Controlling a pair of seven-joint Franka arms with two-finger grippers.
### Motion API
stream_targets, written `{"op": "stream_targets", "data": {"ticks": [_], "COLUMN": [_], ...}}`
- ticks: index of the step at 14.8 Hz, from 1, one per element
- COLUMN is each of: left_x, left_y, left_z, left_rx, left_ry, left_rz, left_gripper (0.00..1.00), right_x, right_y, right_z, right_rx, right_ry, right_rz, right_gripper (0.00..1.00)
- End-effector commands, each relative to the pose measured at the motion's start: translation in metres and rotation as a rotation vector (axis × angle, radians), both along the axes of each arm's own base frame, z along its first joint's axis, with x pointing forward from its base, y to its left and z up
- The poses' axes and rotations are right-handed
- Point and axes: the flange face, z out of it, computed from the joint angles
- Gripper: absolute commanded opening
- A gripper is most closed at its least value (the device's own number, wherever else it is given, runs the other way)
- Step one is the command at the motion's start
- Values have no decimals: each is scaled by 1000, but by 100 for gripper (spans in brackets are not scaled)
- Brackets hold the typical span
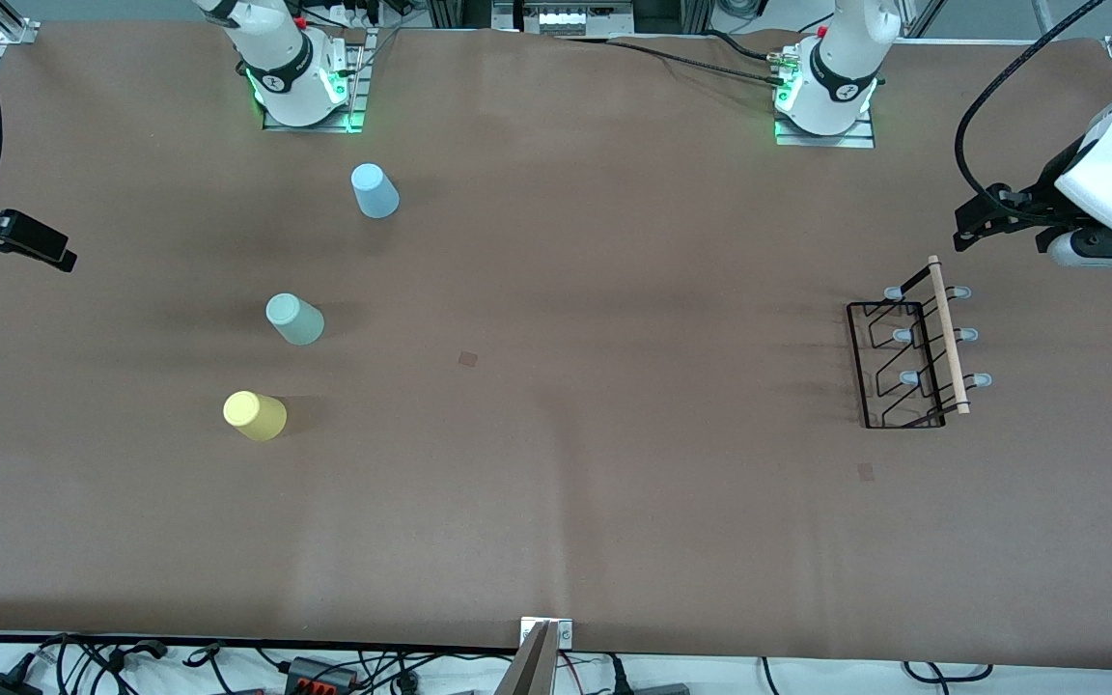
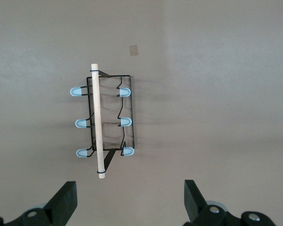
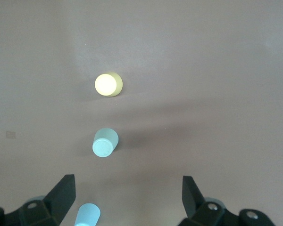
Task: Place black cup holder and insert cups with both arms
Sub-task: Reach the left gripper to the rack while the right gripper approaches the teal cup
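Items I logged on the brown table (image 1: pixel 556 502):

- Black cup holder (image 1: pixel 913 362): stood alone toward the left arm's end, wooden rod handle on top, six light-blue-tipped pegs bare.
- Light blue cup (image 1: pixel 375 190): toward the right arm's end, upside down, farthest from the front camera.
- Pale green cup (image 1: pixel 294 319): upside down, nearer the camera than the blue.
- Yellow cup (image 1: pixel 254 415): upside down, nearest; all three well apart.
- Left gripper (image 2: pixel 131 200): aloft near the holder at the table's edge, fingers spread, empty.
- Right gripper (image 3: pixel 127 197): aloft at the cups' end, fingers spread, empty.
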Motion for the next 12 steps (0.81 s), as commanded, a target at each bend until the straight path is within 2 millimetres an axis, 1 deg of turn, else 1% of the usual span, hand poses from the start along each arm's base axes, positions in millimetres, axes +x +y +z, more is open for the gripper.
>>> {"op": "stream_targets", "data": {"ticks": [1, 6, 8, 9, 10, 11, 12], "left_x": [-2, -2, 2, 6, 6, 11, 19], "left_y": [0, 0, 2, 4, 4, 3, 1], "left_z": [0, 0, -5, -14, -13, -12, -21], "left_rx": [-1, -1, -1, 0, 1, 3, 2], "left_ry": [-5, -6, 3, 28, 58, 81, 119], "left_rz": [0, 5, 3, 9, 13, 12, 11], "left_gripper": [100, 100, 100, 100, 100, 100, 100], "right_x": [1, 0, -4, -6, -6, -6, -8], "right_y": [3, 8, 13, 14, 20, 32, 38], "right_z": [4, 6, 6, 0, -7, -17, -27], "right_rx": [15, 14, 16, 18, 20, 19, 20], "right_ry": [4, 1, 22, 51, 76, 104, 138], "right_rz": [-11, 4, 1, 3, 27, 54, 67], "right_gripper": [100, 100, 100, 100, 100, 100, 100]}}
